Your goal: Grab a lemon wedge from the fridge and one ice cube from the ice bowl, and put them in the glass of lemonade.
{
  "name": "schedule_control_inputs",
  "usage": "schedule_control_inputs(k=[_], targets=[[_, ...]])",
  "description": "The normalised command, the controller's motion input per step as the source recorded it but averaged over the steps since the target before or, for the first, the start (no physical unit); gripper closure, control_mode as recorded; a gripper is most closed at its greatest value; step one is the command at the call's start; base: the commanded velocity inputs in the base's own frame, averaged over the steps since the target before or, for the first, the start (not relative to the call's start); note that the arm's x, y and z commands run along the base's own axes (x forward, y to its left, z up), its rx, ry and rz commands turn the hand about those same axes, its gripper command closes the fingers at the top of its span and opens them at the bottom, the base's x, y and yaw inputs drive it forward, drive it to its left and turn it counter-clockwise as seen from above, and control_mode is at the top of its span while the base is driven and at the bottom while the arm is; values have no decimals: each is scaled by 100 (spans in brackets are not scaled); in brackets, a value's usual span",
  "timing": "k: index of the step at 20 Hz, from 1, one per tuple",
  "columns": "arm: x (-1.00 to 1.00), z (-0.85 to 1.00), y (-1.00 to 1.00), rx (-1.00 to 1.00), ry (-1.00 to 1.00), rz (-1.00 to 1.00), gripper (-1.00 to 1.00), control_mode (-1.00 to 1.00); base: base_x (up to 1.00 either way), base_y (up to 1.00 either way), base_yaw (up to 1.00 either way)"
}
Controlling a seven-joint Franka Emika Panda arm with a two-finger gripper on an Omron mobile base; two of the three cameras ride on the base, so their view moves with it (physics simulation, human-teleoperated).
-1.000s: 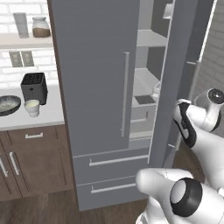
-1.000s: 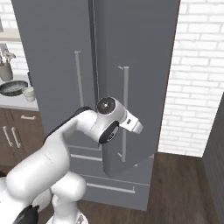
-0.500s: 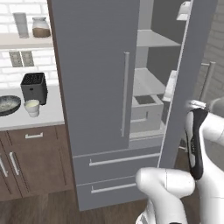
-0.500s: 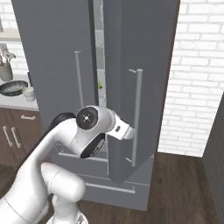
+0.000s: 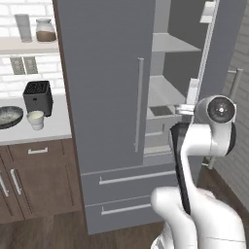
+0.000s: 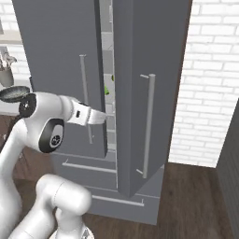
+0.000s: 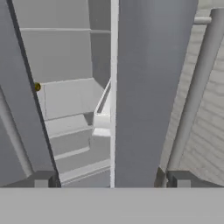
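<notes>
Fridge (image 5: 107, 97) with right door (image 6: 149, 93) swung partly out, left door closed, pale shelves (image 5: 168, 92) with a few items in the gap between them. Two drawers (image 5: 129, 187) below, shut. Gripper (image 7: 109, 181) spread wide and holding nothing, fingers (image 7: 43, 180) standing either side of the open door's edge, the door's bar handle (image 7: 194, 92) running just beside the right-hand finger. Open door directly in the way of the hand, blocking most of the interior from the hand view. Small yellow-green spot (image 6: 106, 90) inside, seen through the gap between the doors, possibly the lemon wedge, too small to be sure; a tiny yellowish dot (image 7: 37, 87) at the left door's edge in the hand view, perhaps the same. Counter (image 5: 53, 129) left of the fridge, well apart from the arm: bowl (image 5: 8, 116) at its left end, cup (image 5: 36, 119) just beside it, black toaster (image 5: 39, 96) behind the cup. Shelf (image 5: 29, 44) above with a jar (image 5: 45, 30) and a tall glass (image 5: 23, 27). Brown cabinets (image 5: 34, 180) under the counter. White brick wall (image 6: 210, 84) right of the fridge.
</notes>
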Motion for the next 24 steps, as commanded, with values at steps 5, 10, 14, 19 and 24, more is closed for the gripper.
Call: schedule_control_inputs(k=[5, 10, 14, 19, 24], targets=[[98, 38, 63, -29, 32, -16, -100, -100, 0, 0, 0], [44, 5, 8, -18, 26, -19, -100, -100, 0, 0, 0], [21, -34, -25, -15, 10, -10, -100, -100, 0, 0, 0], [27, -12, -52, -3, -3, -5, -100, -100, 0, 0, 0], [16, 0, -56, -6, 2, -10, -100, -100, 0, 0, 0]])
